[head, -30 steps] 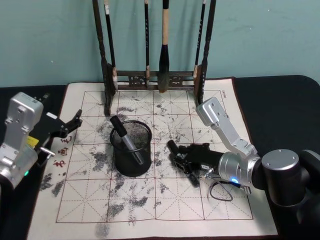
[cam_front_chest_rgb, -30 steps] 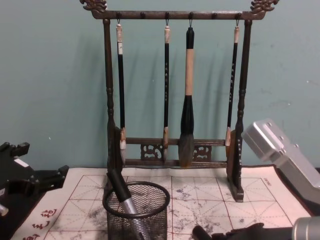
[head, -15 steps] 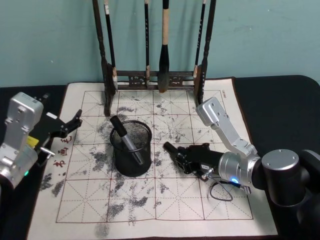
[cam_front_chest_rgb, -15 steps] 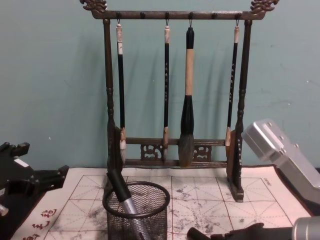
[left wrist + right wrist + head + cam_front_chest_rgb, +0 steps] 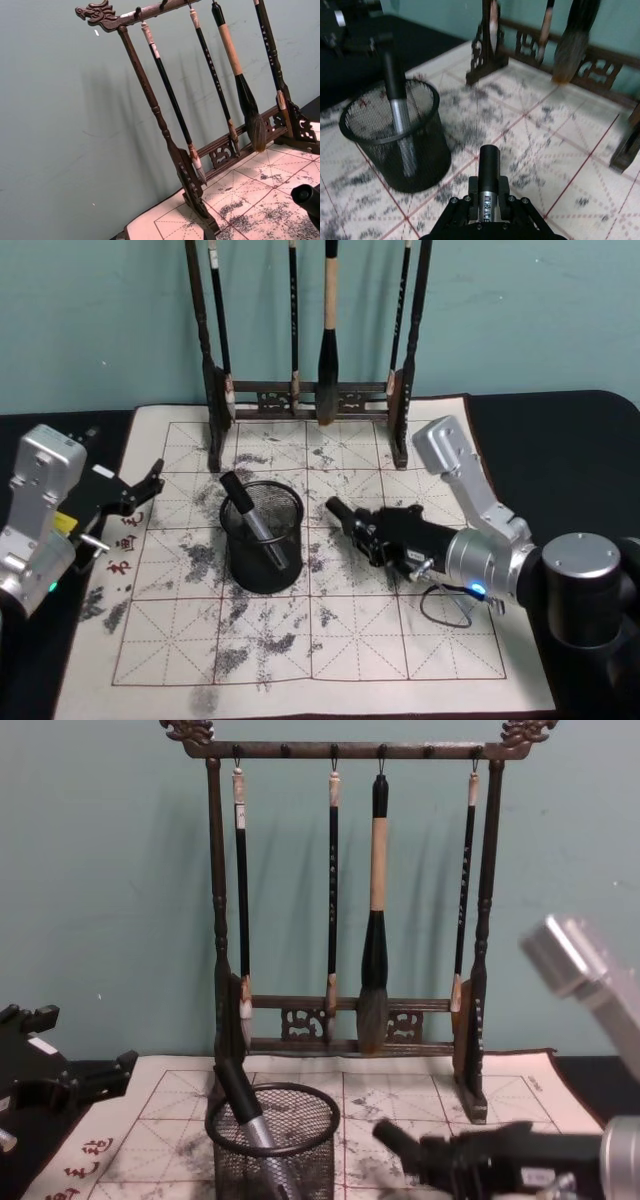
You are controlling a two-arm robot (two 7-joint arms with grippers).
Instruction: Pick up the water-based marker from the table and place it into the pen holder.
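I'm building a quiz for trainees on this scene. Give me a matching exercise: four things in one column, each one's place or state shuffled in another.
1. water-based marker
2. pen holder
3. thickest brush
4. left gripper

A. hangs on the brush rack
B. idle at the left edge of the mat
C. clamped by the fingers of the right gripper
D. stands on the mat, another marker inside

Pairs: 1-C, 2-D, 3-A, 4-B

Silver arms [image 5: 470,490] — black, screw-studded right gripper [image 5: 489,196]

Print on the marker [image 5: 489,167] and the mat [image 5: 360,645] is partly readable.
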